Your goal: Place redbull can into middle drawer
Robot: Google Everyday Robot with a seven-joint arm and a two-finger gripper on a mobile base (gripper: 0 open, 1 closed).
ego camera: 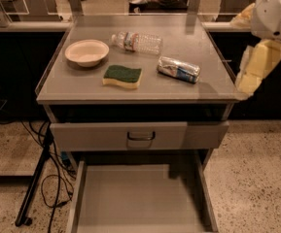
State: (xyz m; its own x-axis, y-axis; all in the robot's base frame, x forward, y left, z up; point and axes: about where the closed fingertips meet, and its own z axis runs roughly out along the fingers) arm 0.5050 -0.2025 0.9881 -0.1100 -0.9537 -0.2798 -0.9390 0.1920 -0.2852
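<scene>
While the gripper (253, 71) hangs just off the right edge of the cabinet top (81, 85), level with the surface in my view, it stands fully open. It has hold of nothing I can make out. The redbull can (179, 69) is not in its grasp: it lies on its side on the top, a short way to the left of the gripper and clear of it, its long axis angled a little across the surface.

Further left of the gripper, past the can, a green and yellow sponge (123, 76) lies flat near the front edge. A clear water bottle (137, 42) lies on its side, left of the gripper and further from me than the can. A pale bowl (86, 52) sits upright, the thing furthest left from the gripper.

Below and to the left of the gripper, a drawer front (91, 137) with a metal loop handle (140, 136) faces me. Beneath that, lowest of all from the gripper, the middle drawer (140, 198) stands pulled out, its flat grey floor showing between thin side walls.
</scene>
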